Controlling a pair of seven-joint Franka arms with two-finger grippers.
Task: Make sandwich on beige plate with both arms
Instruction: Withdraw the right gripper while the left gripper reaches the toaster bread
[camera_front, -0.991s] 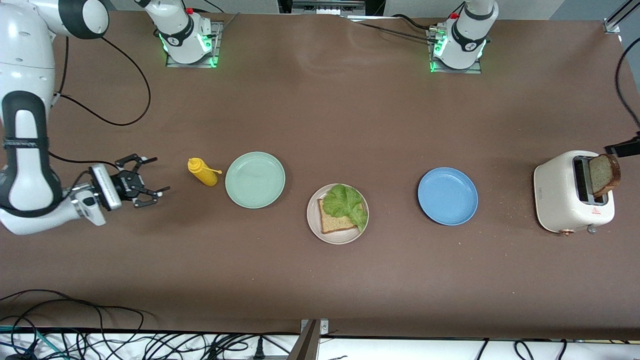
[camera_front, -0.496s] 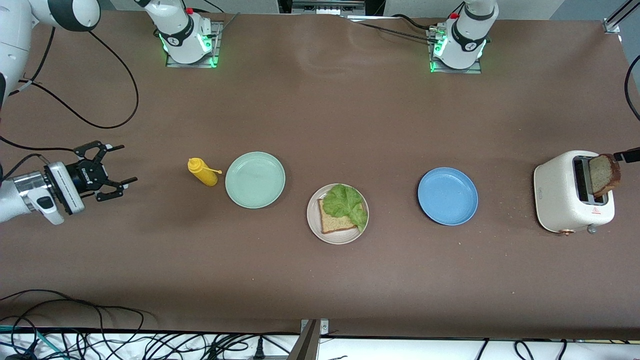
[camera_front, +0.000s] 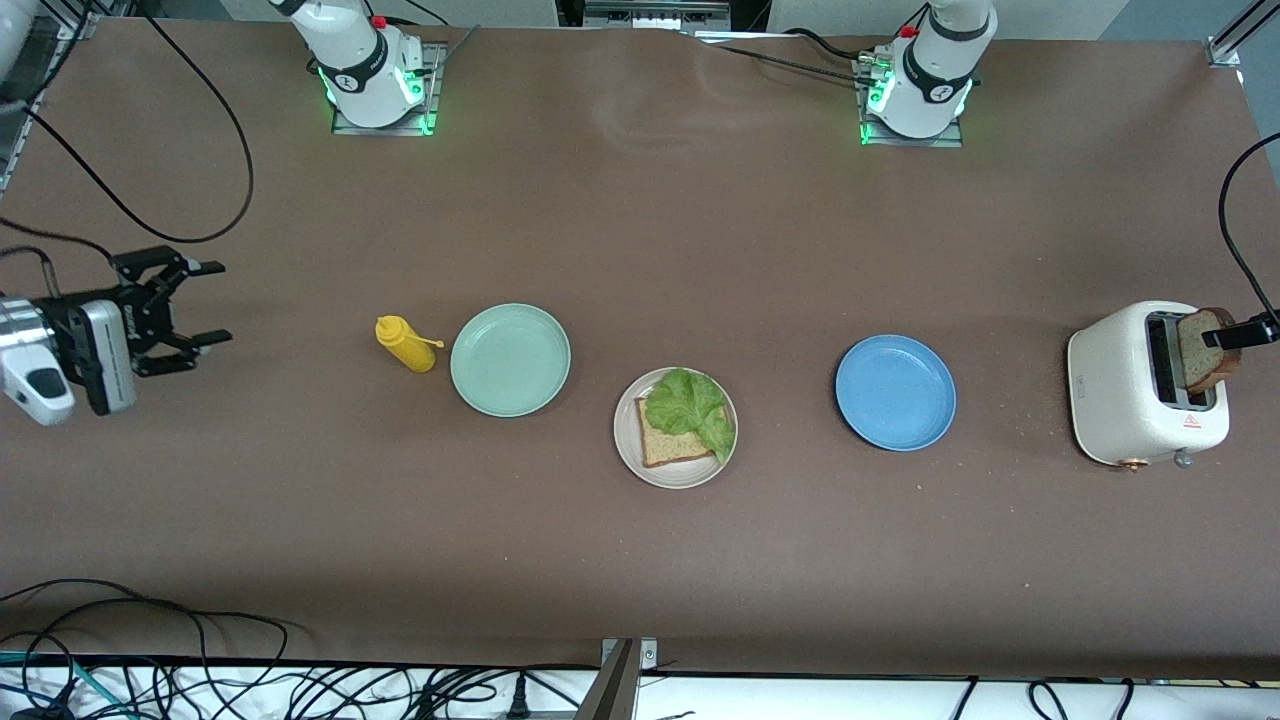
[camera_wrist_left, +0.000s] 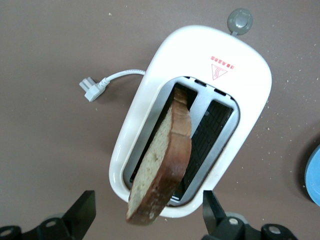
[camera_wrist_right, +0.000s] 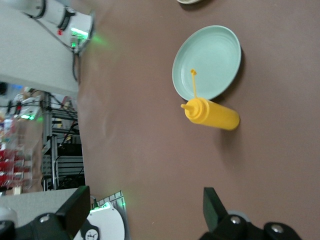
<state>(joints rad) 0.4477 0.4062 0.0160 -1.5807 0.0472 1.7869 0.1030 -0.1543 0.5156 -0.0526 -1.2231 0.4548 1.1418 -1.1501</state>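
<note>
Beige plate (camera_front: 675, 470) sits nearest the front camera, mid-table, with one bread slice (camera_front: 668, 446) flat on it and a lettuce leaf (camera_front: 690, 405) lying over the slice's farther part. No top slice on it.

Slightly farther from the camera: blue plate (camera_front: 895, 392) toward the left arm's end, mint-green plate (camera_front: 510, 359) toward the right arm's end, yellow squeeze bottle (camera_front: 404, 343) lying on its side just beside the green plate.

White toaster (camera_front: 1125, 390) at the left arm's end. A second bread slice (camera_wrist_left: 162, 162) stands tilted, partly out of its slot. Left gripper (camera_wrist_left: 145, 212) is over the toaster, fingers (camera_wrist_left: 82, 212) spread on either side of the slice, not touching it.

Right gripper (camera_front: 185, 305) hangs over bare table at the right arm's end, jaws wide apart, holding nothing.
</note>
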